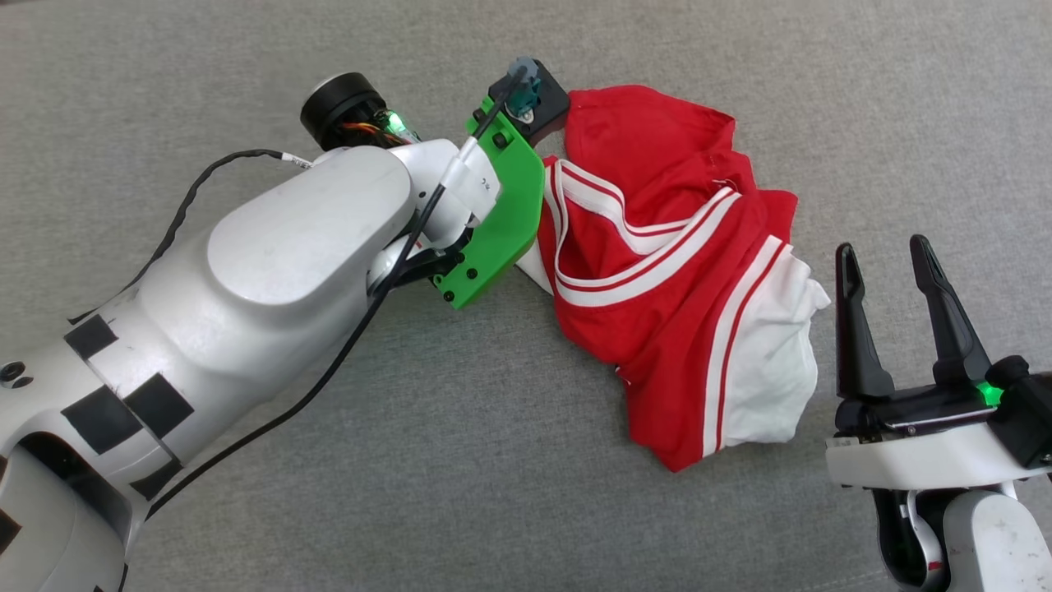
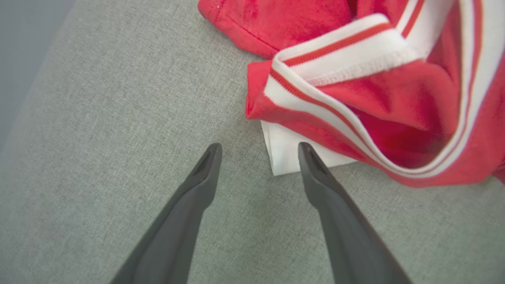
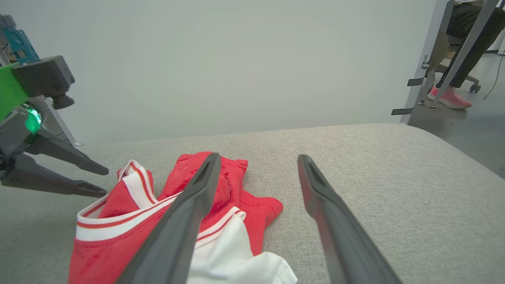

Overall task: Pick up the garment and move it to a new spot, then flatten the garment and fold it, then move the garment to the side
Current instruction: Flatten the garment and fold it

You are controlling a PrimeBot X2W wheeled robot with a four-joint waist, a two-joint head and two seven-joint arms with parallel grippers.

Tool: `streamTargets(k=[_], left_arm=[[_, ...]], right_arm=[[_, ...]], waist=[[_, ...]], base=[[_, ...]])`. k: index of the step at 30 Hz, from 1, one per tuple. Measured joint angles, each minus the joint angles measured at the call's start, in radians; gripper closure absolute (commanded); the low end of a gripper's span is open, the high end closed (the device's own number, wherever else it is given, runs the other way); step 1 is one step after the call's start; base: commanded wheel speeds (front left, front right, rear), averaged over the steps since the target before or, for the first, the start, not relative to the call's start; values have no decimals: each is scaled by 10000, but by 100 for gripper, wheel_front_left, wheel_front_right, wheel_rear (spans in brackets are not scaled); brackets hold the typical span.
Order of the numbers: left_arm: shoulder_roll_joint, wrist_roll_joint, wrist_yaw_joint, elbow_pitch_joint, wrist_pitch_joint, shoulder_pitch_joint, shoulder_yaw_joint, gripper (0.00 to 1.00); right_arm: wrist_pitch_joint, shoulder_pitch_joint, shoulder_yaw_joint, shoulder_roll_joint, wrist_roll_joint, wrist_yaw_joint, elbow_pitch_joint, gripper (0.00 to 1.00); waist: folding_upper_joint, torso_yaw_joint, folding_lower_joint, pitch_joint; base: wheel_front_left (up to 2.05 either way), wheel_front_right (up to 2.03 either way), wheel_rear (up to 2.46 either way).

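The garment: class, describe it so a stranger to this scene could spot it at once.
A wide grey fabric surface spreads before the robot. On it lies the garment, a crumpled heap. Its bright red cloth, white sleeve and red-and-white striped trim set it apart from the plain grey.

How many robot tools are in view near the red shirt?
2. The left tool is at the shirt's left edge, by a white corner; the right tool stands beside its white sleeve on the right. Both are open.
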Motion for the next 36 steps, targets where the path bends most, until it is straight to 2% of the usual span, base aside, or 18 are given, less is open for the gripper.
streamTargets(k=[3, 10, 15, 16, 17, 20, 25, 31, 36], left_arm=[[-6, -17, 0, -203, 543, 7, -65, 0], [56, 886, 2, -867, 1925, 493, 105, 0], [322, 1174, 6, -1237, 2278, 609, 249, 0], [359, 1294, 6, -1325, 2337, 634, 272, 53], [389, 1379, 6, -1427, 2345, 675, 282, 100], [387, 1367, 2, -1540, 2061, 820, 232, 100], [389, 1521, 0, -1664, 972, 897, 10, 100], [558, 1306, 0, -1808, -1501, 868, -105, 100], [1241, 951, 0, -1760, -3173, 876, -88, 100]], right_arm=[[0, -168, 35, 2, 94, 0, -4, 0], [0, -360, 115, 2, 167, 0, 10, 0], [0, -378, 92, 0, 228, 0, 13, 0], [0, -379, 86, 0, 228, 0, 17, 0], [0, -379, 75, 0, 228, 0, 19, 0], [0, -381, 15, -2, 224, 0, 19, 0], [0, -377, -38, 0, 123, 0, 42, 0], [0, -163, -132, -2, 36, 0, 73, 0], [0, 89, -188, 0, -65, 0, 104, 0]], waist=[[0, -155, 0, 248], [0, -540, 0, 676], [0, -718, 0, 804], [0, -732, 0, 812], [0, -732, 0, 809], [0, -675, 0, 767], [0, -498, 0, 544], [0, -174, 0, -16], [0, 175, 0, -502]], base=[[0, 0, 0], [0, 0, 0], [0, 0, 0], [0, 0, 0], [0, 0, 0], [0, 0, 0], [0, 0, 0], [0, 0, 0], [0, 0, 0]])
